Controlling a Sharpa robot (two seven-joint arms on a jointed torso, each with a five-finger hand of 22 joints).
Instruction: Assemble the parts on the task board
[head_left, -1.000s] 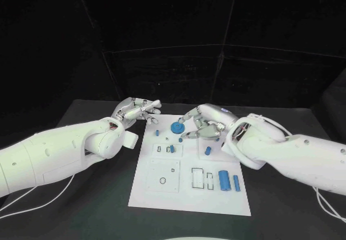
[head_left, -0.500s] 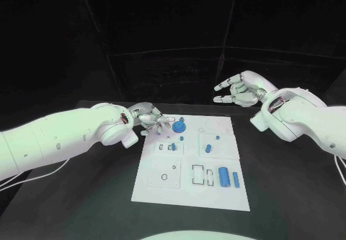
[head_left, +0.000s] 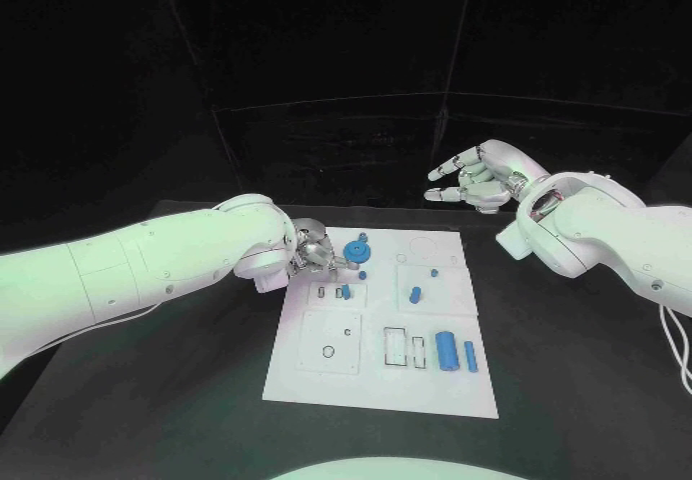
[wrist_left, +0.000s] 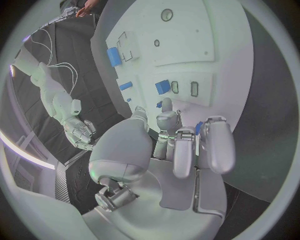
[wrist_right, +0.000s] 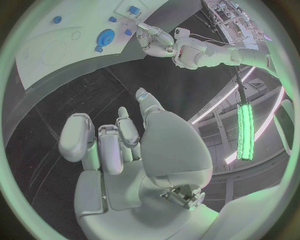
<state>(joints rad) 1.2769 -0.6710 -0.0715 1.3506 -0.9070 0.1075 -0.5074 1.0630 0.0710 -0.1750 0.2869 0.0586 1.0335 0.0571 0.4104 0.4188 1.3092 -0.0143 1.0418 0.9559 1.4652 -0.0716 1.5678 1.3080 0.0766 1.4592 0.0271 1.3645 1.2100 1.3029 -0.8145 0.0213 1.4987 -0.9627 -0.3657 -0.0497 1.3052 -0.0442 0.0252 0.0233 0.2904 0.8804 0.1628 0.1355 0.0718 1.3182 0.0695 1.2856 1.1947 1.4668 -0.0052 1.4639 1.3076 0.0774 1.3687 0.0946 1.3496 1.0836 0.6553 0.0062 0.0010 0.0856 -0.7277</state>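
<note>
The white task board (head_left: 378, 375) lies flat in the middle of the black tabletop (head_left: 577, 380). The left hand (head_left: 316, 254) is down at the board's far left corner, fingers curled in close beside a round blue disc part (head_left: 355, 251). From where I stand I cannot tell whether it grips anything; in the left wrist view the fingertips (wrist_left: 177, 132) sit bunched over small blue pieces at the board's edge. The right hand (head_left: 476, 177) is lifted well clear of the board, beyond its far right corner, fingers apart and loosely bent, holding nothing. On the board, a small blue peg (head_left: 415, 295) rests near the middle. A larger blue cylinder (head_left: 447, 351) lies just beside a slimmer blue bar (head_left: 470, 358) toward the near right.
</note>
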